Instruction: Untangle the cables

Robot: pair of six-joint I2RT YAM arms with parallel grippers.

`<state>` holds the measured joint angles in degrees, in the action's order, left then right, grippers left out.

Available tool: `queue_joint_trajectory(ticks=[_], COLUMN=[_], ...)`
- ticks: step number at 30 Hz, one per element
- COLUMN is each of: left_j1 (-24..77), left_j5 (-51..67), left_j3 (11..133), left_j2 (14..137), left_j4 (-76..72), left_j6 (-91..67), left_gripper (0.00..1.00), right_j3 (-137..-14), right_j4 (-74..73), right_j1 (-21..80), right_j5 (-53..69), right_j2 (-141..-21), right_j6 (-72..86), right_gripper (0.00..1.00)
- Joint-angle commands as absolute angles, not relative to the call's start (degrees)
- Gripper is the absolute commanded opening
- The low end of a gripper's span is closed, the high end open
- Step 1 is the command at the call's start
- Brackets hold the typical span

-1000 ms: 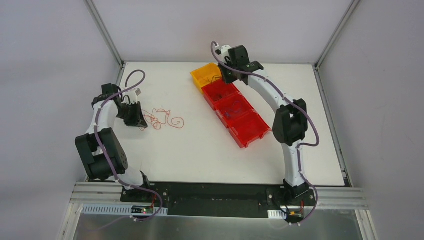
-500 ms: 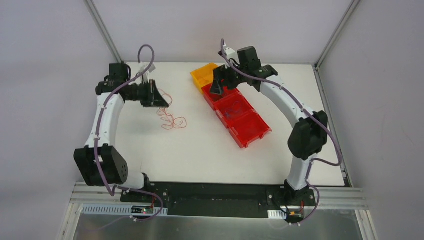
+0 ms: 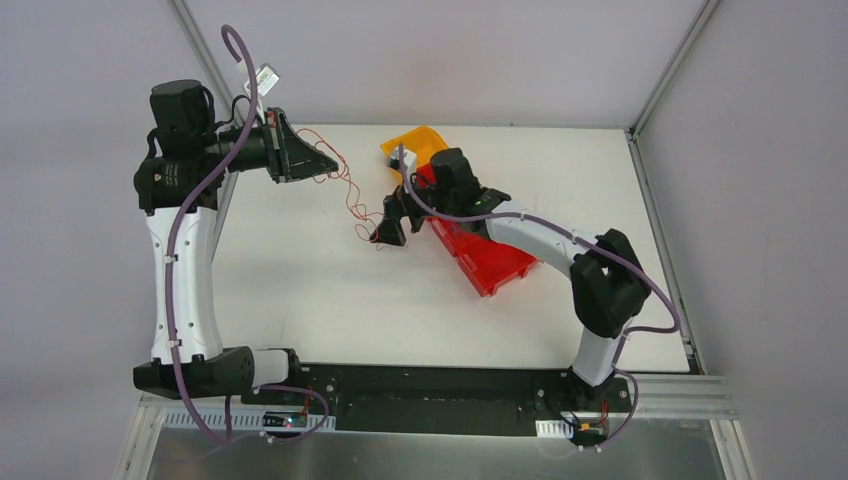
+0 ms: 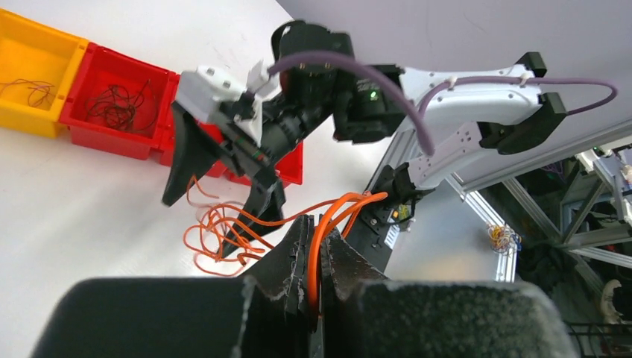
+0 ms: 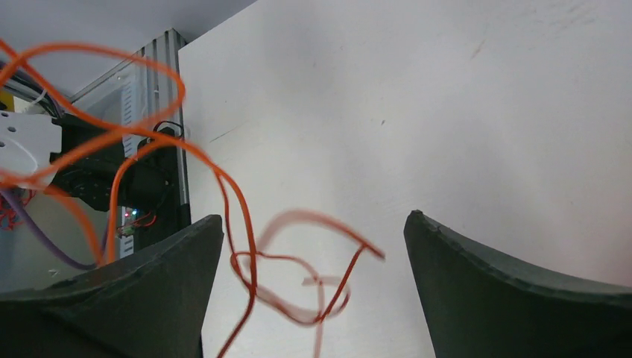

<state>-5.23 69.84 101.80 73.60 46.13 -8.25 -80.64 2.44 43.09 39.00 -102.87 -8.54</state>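
A yellow plastic bin [image 3: 420, 138] and several red plastic bins [image 3: 495, 268] are set in one slanted row on the white counter [image 3: 300, 300], and every place below is given against that row. The hair-thin orange-red cables [image 3: 348, 188] are found to the left of the row, strung through the air from a point left of the yellow end down to a spot just beside the row's left flank. At the upper end they are pinched by the left fingers [image 3: 310, 158], which are raised above the counter and pressed tight together on a few orange strands, as is seen plainly in the left wrist view [image 4: 307, 250]. At the lower end, just left of the row, the right fingers [image 3: 388, 230] are spread wide. In the right wrist view [image 5: 149, 291] blurred orange loops [image 5: 240, 201] are seen hanging in the gap between them, and nothing is gripped. Whether the lowest loops touch the counter cannot be told. In the left wrist view a small clump of dark wires [image 4: 112, 110] is seen lying inside the red bin next to the yellow one.
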Motion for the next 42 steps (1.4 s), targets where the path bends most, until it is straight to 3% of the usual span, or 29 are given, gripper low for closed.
queue_joint_trajectory(ticks=[1, 3, 5, 6, 7, 11, 14, 18, 19, 20, 23, 24, 26, 29, 32, 42], left_j1=[-5.0, -5.0, -5.0, -5.0, -5.3, -12.8, -21.0, -24.0, -24.2, -24.5, -24.9, -25.0, -25.0, -24.6, -21.7, -5.8], left_j5=[74.0, 73.3, 72.4, 71.7, 70.7, 61.5, 45.2, 28.7, 26.4, 25.5, 29.2, 32.9, 43.1, 62.6, 69.0, 67.1], left_j3=[103.5, 102.7, 101.7, 101.0, 100.1, 93.6, 87.3, 77.9, 75.6, 74.0, 72.8, 73.3, 74.6, 76.3, 77.0, 74.7], left_j2=[73.6, 72.7, 71.4, 70.7, 69.9, 65.7, 63.9, 64.8, 65.3, 66.2, 67.6, 67.5, 66.6, 65.8, 65.0, 65.3], left_j4=[44.5, 44.3, 44.2, 44.1, 44.1, 44.3, 47.6, 51.0, 51.0, 51.1, 51.9, 52.0, 52.0, 51.9, 51.9, 43.1], left_j6=[-10.9, -11.2, -11.2, -11.1, -11.0, -10.0, -6.1, 5.5, 7.2, 8.3, 9.9, 10.2, 10.8, 12.2, 13.3, 10.9], left_gripper=[0.0, 0.0, 0.0, 0.0, 0.0, 0.0, 0.0, 0.0, 0.05, 0.15, 0.56, 0.66, 0.76, 0.81, 0.81, 0.76], right_j3=[-79.2, -80.6, -80.7, -80.2, -79.4, -76.8, -76.9, -79.6, -80.9, -82.3, -86.1, -87.6, -91.0, -93.1, -94.4, -97.7], right_j4=[22.6, 24.1, 24.8, 24.8, 24.6, 17.9, 10.8, 5.2, 3.3, 2.1, -0.5, -2.6, -6.3, -8.0, -8.3, -8.6], right_j1=[46.9, 48.1, 48.6, 48.7, 48.6, 48.3, 48.3, 48.9, 49.0, 49.1, 49.1, 49.1, 49.0, 49.1, 49.3, 49.3], right_j5=[36.6, 35.7, 34.6, 33.8, 33.0, 30.2, 30.1, 31.9, 32.6, 33.5, 34.0, 34.2, 35.2, 36.9, 37.7, 37.8], right_j2=[-105.1, -106.5, -106.4, -105.8, -104.9, -99.3, -94.8, -90.5, -90.2, -89.8, -90.2, -90.7, -92.3, -93.7, -94.7, -94.2], right_j6=[-7.0, -6.2, -6.5, -7.2, -8.1, -12.4, -13.1, -12.2, -12.1, -11.8, -11.1, -11.0, -11.3, -11.6, -11.4, -10.0], right_gripper=[0.88, 0.66, 0.24, 0.07, 0.0, 0.0, 0.0, 0.0, 0.0, 0.0, 0.0, 0.0, 0.0, 0.0, 0.0, 0.0])
